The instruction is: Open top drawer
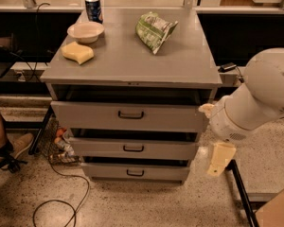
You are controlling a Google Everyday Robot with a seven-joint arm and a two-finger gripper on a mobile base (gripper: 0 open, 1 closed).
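Observation:
The top drawer [130,116] is the widest grey drawer front under the cabinet top [132,65], with a small dark bar handle [131,114] at its centre. A dark gap shows above its front. Two narrower grey drawers [132,148] sit below it. My white arm [260,98] comes in from the right. My cream-coloured gripper [221,158] hangs to the right of the cabinet, about level with the lower drawers, touching nothing.
On the cabinet top are a blue can [93,8], a white bowl [86,31], a yellow sponge [77,52] and a green snack bag [155,30]. A person's shoe [16,146] and cables [57,207] lie at left. A black bar [240,193] and cardboard box [277,212] are at right.

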